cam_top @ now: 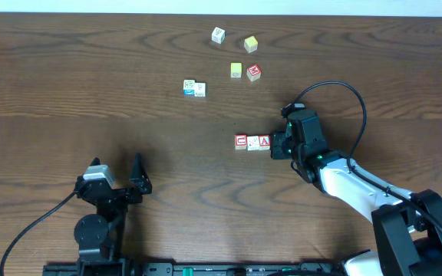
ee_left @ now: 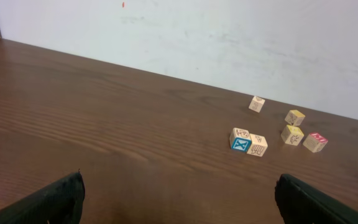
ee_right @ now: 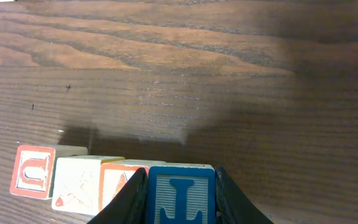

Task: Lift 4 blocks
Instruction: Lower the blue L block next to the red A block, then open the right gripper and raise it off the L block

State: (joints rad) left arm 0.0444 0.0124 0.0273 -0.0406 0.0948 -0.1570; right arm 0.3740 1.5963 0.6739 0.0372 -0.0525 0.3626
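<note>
Right wrist view: the right claw (ee_right: pixel 179 177) is clamped on the blue-lettered block (ee_right: pixel 180 200), bottom centre, ending a touching row with the "A" block (ee_right: pixel 118 183), whitish block (ee_right: pixel 76 185) and "C" block (ee_right: pixel 28 171) on the worktop (ee_right: pixel 229 74). Jaws of the left claw (ee_left: pixel 179 193) stand apart. Releasing it seems next, keeping the row level.

A dark wood-grain table (cam_top: pixel 90 92) meets a plain white wall (ee_left: pixel 229 37) behind it.
</note>
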